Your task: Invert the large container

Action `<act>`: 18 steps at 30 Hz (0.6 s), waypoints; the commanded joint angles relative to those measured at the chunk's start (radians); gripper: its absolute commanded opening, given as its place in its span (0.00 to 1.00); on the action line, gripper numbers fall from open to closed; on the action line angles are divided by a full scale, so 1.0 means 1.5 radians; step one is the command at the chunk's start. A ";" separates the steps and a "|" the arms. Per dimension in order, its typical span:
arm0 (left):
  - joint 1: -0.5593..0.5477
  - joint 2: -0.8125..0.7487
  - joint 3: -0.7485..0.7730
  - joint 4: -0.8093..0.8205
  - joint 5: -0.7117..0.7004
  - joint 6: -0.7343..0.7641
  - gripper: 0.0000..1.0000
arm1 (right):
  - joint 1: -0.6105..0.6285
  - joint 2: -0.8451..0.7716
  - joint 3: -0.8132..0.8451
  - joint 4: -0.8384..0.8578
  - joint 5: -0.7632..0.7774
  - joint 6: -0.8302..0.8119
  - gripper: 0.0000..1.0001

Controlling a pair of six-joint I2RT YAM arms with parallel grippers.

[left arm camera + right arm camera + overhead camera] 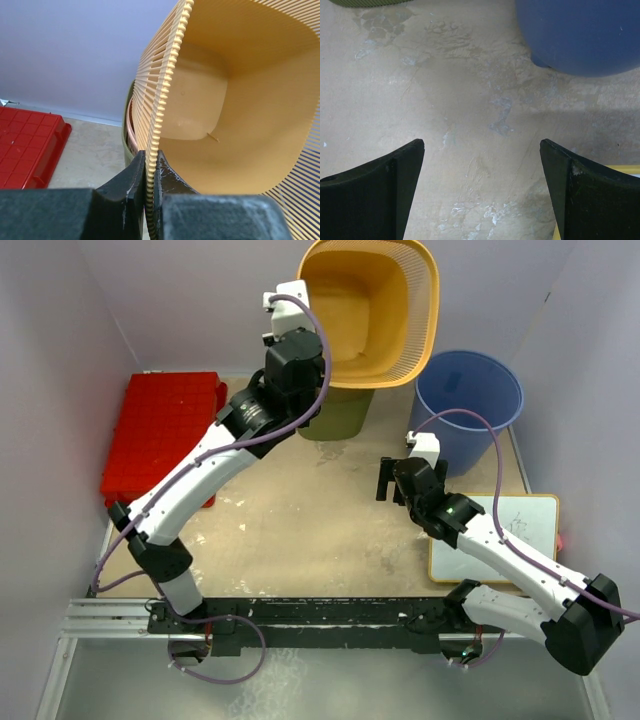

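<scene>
So the left gripper (151,167) had its fingers pinched tight on the slatted rim of the big yellow basket (375,310), which was up in the air at the far side of the table (300,530), tipped so its opening faced the top camera. An olive bin (340,418) sat right under it. The right gripper (481,146) hovered with fingers spread wide, near the blue bucket (478,435). The whiteboard (535,540) had a dark scribble I couldn't read. No brands visible on anything.
</scene>
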 commanded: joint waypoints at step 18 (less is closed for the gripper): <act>-0.012 -0.359 -0.212 0.179 0.115 -0.028 0.00 | -0.001 -0.005 0.018 0.023 0.005 0.004 1.00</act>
